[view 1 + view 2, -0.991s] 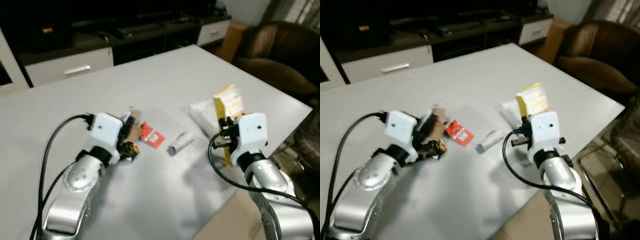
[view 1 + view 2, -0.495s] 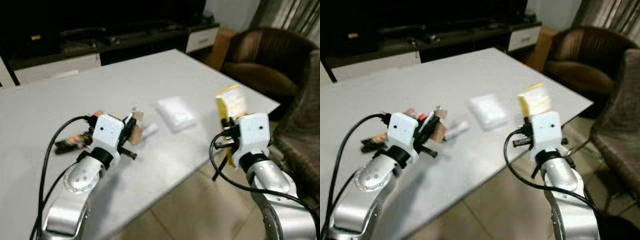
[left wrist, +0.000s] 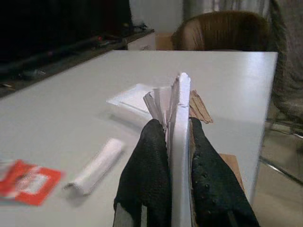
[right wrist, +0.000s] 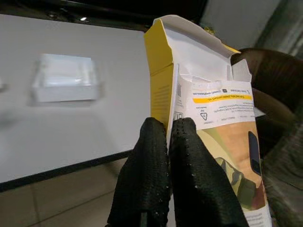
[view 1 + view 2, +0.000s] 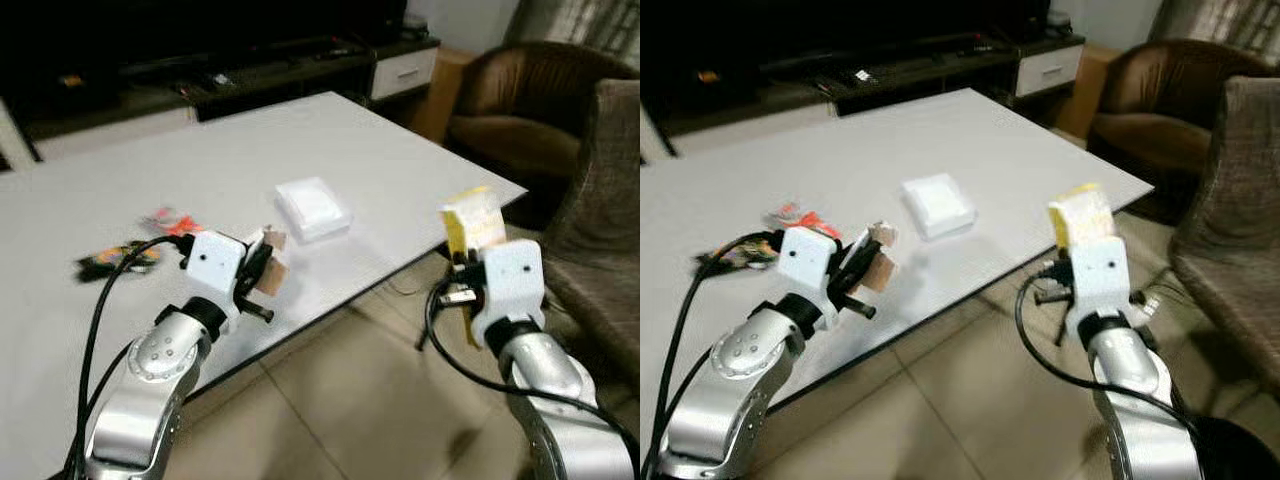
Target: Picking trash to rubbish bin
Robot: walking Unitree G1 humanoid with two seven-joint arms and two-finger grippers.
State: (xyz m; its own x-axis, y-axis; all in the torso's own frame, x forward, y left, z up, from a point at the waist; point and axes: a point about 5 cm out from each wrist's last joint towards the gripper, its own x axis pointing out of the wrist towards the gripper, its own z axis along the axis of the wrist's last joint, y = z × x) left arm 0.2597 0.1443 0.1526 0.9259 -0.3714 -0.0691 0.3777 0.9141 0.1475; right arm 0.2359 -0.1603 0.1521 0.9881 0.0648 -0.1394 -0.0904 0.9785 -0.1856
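My left gripper [image 5: 262,272] is shut on a flattened scrap of white and brown cardboard [image 3: 181,101], held over the front of the white table [image 5: 380,160]. My right gripper [image 5: 462,262] is shut on an opened yellow carton [image 4: 208,94], which hangs upright past the table's right corner, above the floor. On the table lie a white packet [image 5: 313,207], a white paper roll [image 3: 97,165], a red wrapper [image 5: 165,220] and a dark wrapper [image 5: 110,260].
A brown armchair [image 5: 510,110] stands beyond the table's right corner, and a grey-brown chair [image 5: 605,200] is at the far right. A dark TV cabinet [image 5: 250,65] runs along the back. Tiled floor [image 5: 350,400] lies between the table edge and my right arm.
The whole view has swung to the right, so the table and its litter sit further left. Both grippers keep their hold; the yellow carton is now beyond the table edge.
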